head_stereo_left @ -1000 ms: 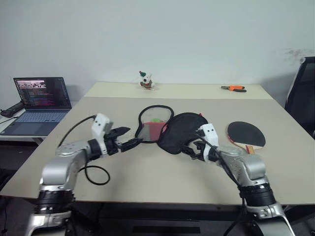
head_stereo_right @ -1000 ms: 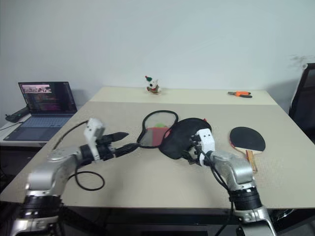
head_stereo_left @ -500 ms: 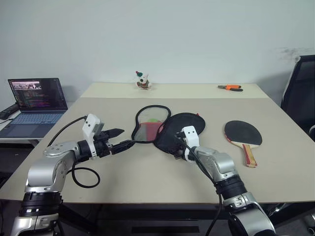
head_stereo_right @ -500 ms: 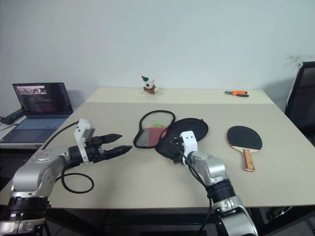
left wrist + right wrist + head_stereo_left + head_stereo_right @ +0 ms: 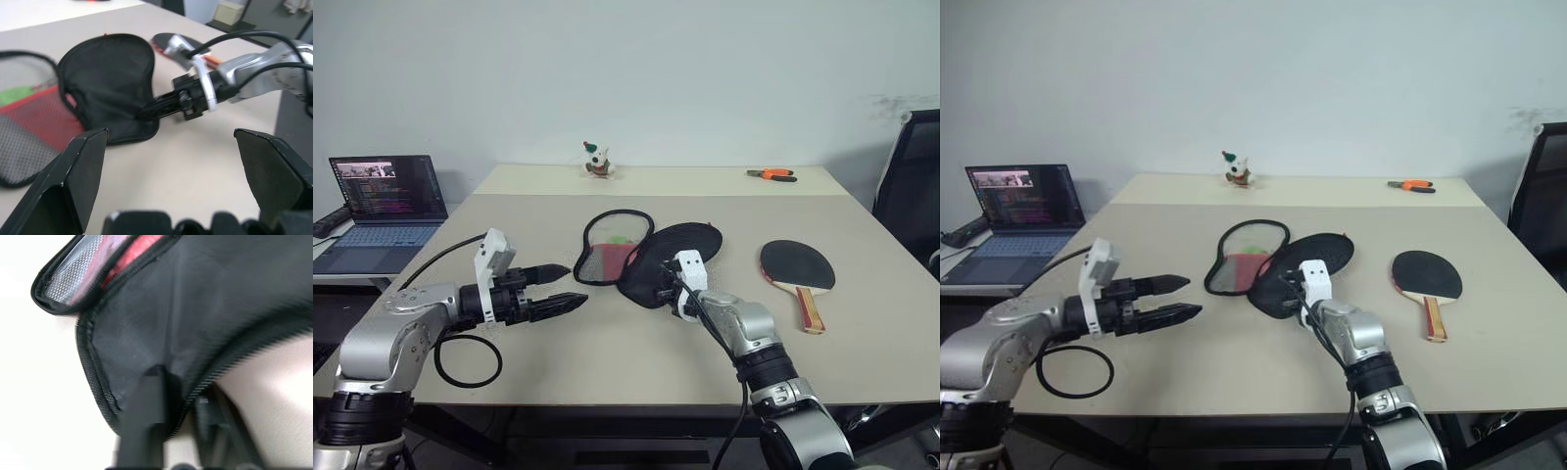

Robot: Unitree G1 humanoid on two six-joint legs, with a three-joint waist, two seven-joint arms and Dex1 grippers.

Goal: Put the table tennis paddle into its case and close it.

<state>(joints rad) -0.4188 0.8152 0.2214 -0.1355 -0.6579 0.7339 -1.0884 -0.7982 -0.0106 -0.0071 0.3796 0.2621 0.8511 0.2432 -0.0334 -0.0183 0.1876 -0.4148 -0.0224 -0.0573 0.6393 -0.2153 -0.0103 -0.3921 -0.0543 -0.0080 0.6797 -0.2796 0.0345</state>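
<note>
Beige bench [image 5: 636, 362], near edge first: left tool [image 5: 558, 289] hangs wide, spare; right tool [image 5: 658, 290] pinches the case [image 5: 666, 259] flap, probably to open it. Paddle [image 5: 800, 266] waits toward the right edge.

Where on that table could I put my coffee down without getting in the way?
Bare top lies between the toy and pliers, and along the front edge right of the paddle. It is crowded mid-table, around the open case and both claws.
</note>
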